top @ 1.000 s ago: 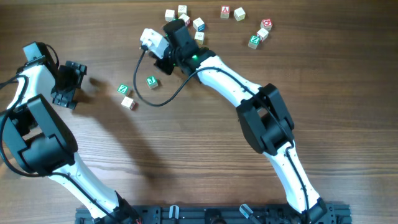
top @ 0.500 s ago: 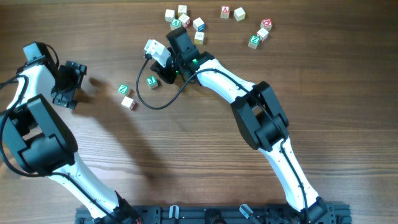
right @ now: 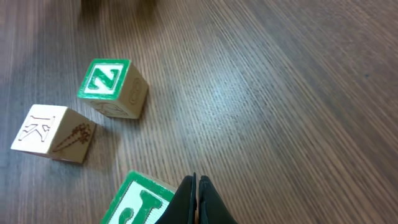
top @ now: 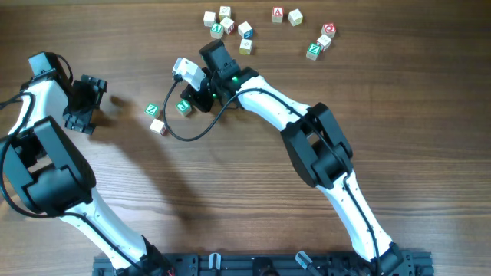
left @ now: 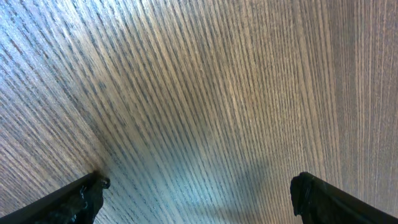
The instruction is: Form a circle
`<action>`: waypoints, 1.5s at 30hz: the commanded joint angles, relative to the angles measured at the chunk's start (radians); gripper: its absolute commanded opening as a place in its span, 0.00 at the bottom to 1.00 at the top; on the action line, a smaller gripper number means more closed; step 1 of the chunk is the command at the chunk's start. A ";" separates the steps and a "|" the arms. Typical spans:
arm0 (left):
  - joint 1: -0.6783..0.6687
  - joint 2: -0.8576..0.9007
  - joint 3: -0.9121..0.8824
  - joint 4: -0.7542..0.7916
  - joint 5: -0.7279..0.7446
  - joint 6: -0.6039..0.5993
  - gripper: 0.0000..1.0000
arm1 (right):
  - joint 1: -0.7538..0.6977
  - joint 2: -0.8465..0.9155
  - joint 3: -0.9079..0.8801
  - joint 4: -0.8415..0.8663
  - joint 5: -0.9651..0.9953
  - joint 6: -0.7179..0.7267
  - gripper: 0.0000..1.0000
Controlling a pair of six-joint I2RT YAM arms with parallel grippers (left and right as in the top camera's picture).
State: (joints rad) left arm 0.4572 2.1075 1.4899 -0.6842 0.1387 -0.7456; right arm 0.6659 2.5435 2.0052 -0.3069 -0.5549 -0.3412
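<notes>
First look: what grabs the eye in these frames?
The right gripper, shut, sits low with its tips at the edge of a green J cube, close to a green Z cube and a pale K cube. A looser scatter of cubes lies along the far edge. The left gripper hangs open over the table at the far left.

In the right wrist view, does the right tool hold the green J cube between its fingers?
No, the right tool is shut on nothing; the green J cube lies beside it.
</notes>
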 commanded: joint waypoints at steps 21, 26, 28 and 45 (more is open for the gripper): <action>0.000 0.013 -0.001 -0.004 -0.018 0.005 1.00 | 0.010 0.011 0.003 -0.179 -0.045 0.349 0.04; 0.000 0.013 -0.001 -0.004 -0.018 0.005 1.00 | 0.011 0.011 0.003 -0.177 -0.075 0.349 0.05; 0.000 0.013 -0.001 -0.004 -0.018 0.005 1.00 | 0.010 0.011 0.003 -0.178 -0.043 0.348 0.05; 0.000 0.013 -0.001 0.042 -0.018 0.005 1.00 | 0.009 0.011 0.003 -0.156 -0.102 0.344 0.04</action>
State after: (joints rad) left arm 0.4572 2.1078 1.4899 -0.6460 0.1383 -0.7456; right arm 0.6701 2.5435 2.0090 -0.4641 -0.6079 -0.0002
